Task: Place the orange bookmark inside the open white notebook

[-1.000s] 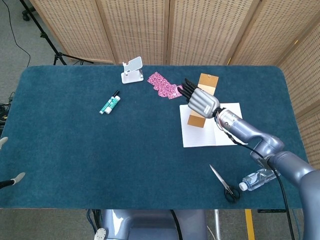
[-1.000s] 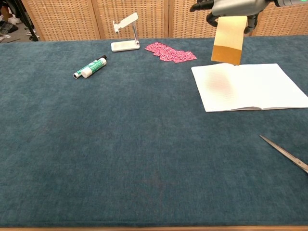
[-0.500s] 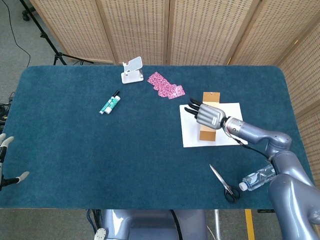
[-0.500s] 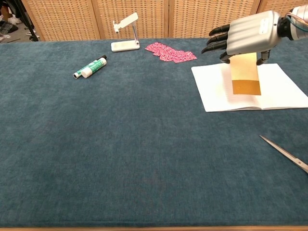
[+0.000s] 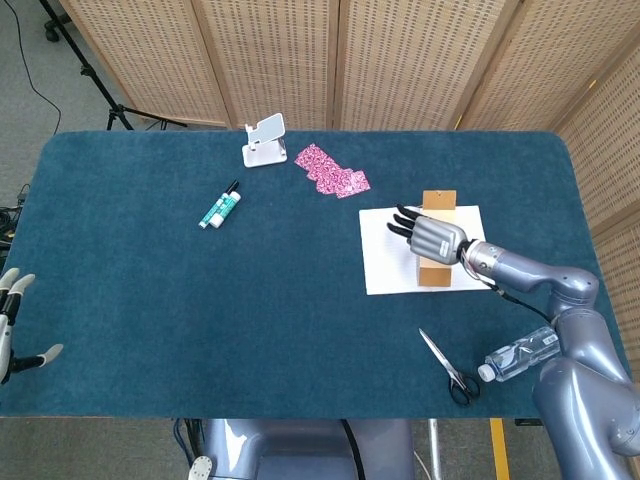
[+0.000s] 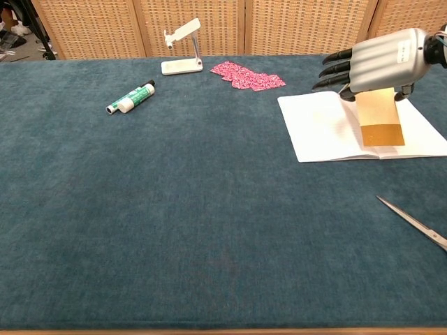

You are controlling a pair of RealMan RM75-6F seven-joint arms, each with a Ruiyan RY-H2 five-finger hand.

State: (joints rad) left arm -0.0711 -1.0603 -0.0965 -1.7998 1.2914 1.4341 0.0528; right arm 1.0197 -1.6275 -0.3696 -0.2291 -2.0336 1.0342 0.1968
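Observation:
The open white notebook (image 5: 386, 262) (image 6: 320, 130) lies on the right side of the blue table. My right hand (image 5: 436, 238) (image 6: 381, 63) hovers low over its pages, fingers stretched toward the left, holding the orange bookmark (image 5: 438, 200) (image 6: 380, 123) under the palm. The bookmark's darker lower end reaches down to the notebook near its middle fold. How the thumb sits on the bookmark is hidden. At the far left edge of the head view, off the table, my left hand (image 5: 10, 322) holds nothing, its fingers apart.
Scissors (image 5: 451, 371) (image 6: 417, 223) and a water bottle (image 5: 520, 357) lie near the front right edge. A pink patterned cloth (image 5: 332, 172) (image 6: 248, 75), a white phone stand (image 5: 265, 141) (image 6: 183, 46) and a green-and-white marker (image 5: 220, 206) (image 6: 130, 98) sit further back and left.
My right hand has carried the bookmark from behind the notebook's left edge rightward and down over the pages. The left hand has sunk slightly at the frame's edge.

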